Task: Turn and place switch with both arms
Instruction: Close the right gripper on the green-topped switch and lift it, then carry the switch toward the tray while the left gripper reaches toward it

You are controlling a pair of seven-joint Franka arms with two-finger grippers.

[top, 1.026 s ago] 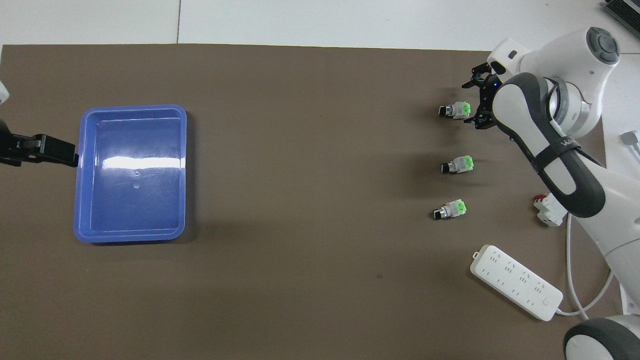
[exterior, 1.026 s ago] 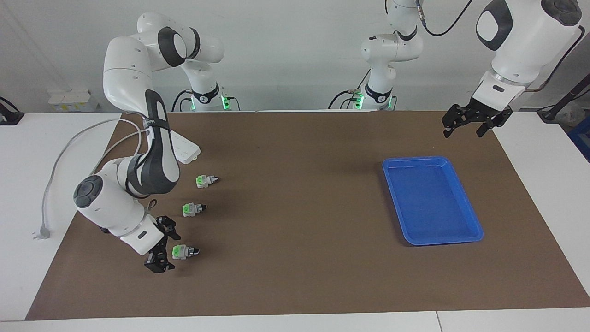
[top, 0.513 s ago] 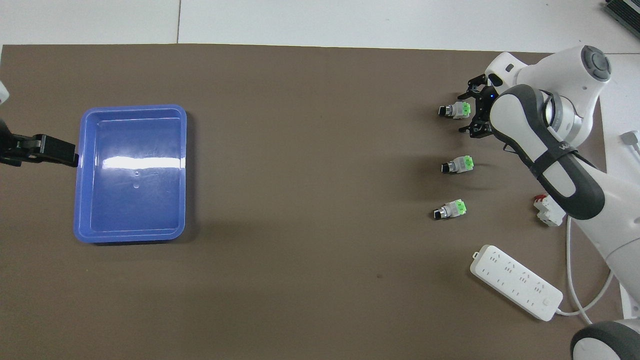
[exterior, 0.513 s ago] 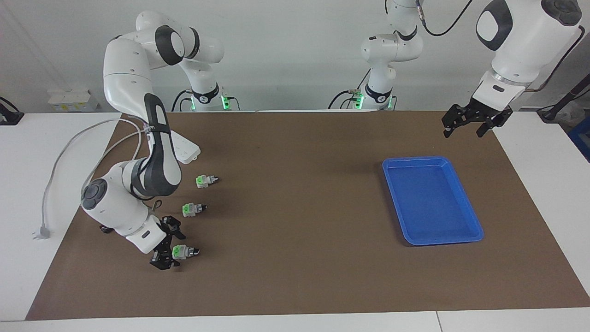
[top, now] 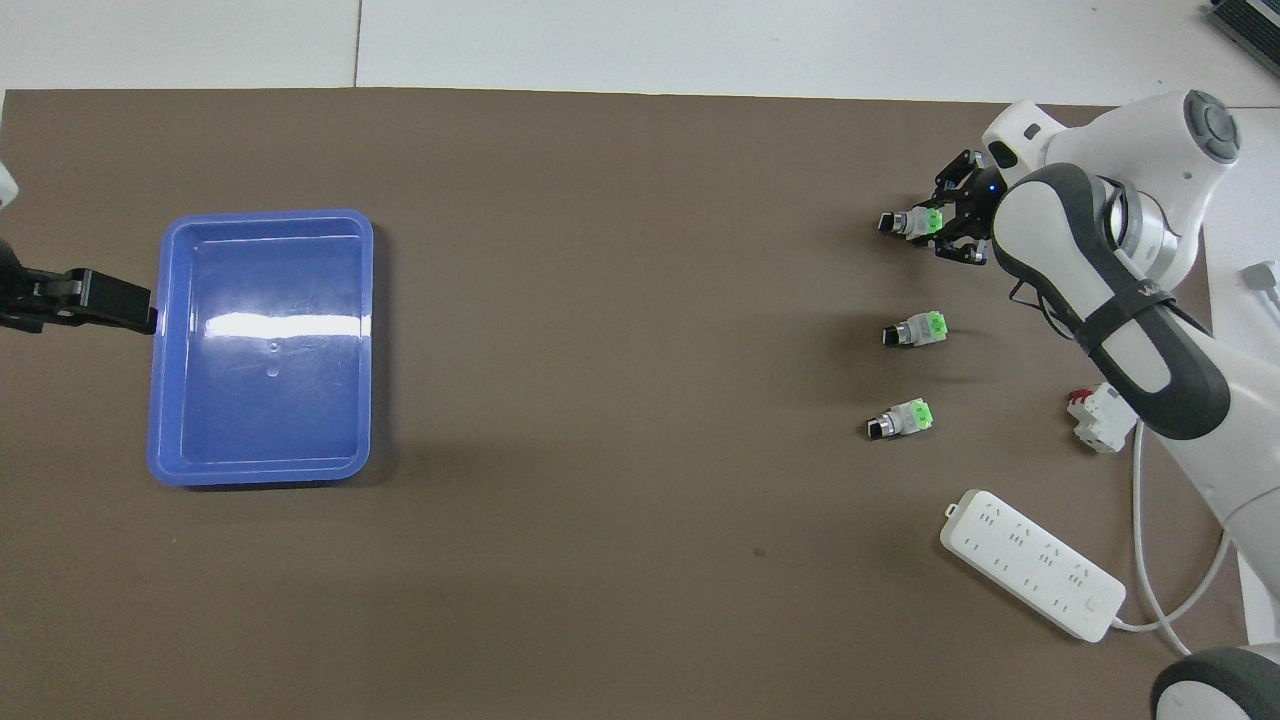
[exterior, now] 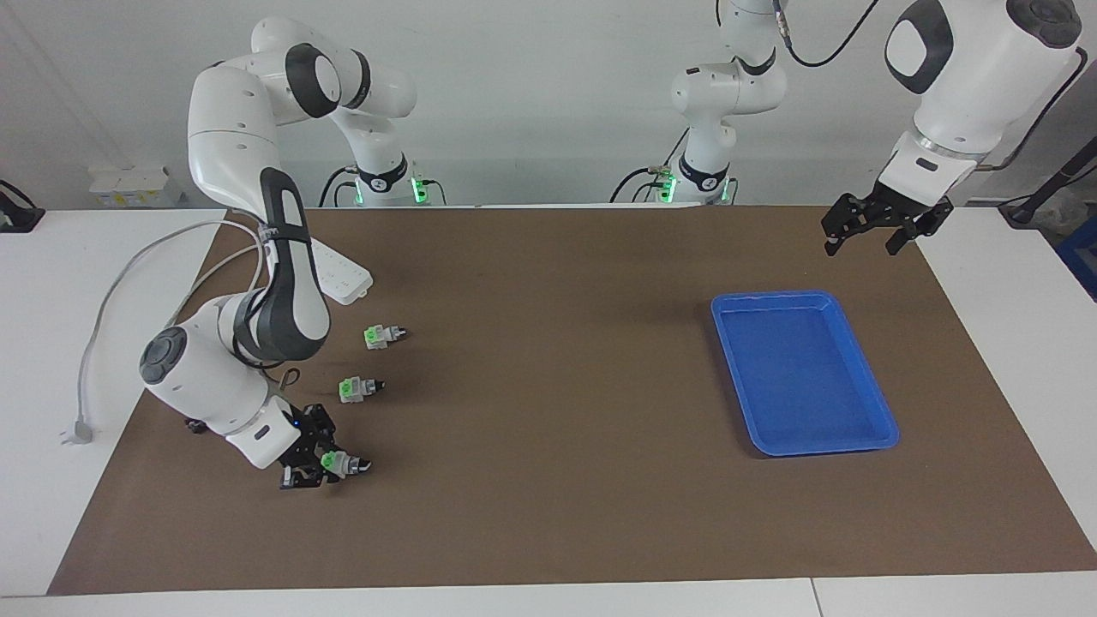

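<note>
- Since the earlier frame, right gripper has closed in from beside the switch and now clamps its green end, fingers pinched tight on it; the switch lies low on the mat, lower left of the facing view, upper right of the overhead view.
- Switch, held: black knob tip points away from the gripper, toward the middle of the mat; it is the farthest from the robots of three alike.
- Second switch: loose on the mat, just above the held one in the facing view, apart from it.
- Third switch: loose, higher again in the facing view, nearest the robots of the row.
- White-and-red block: right edge of the overhead view, partly under the right arm.
- Power strip: white, lower right of the overhead view, cable trailing off the mat.
- Brown mat: covers most of the table.
- Blue tray: right of centre in the facing view, nothing in it.
- Left gripper: waits in the air, upper right of the facing view, above the tray's corner, jaws spread wide, holding nothing.
</note>
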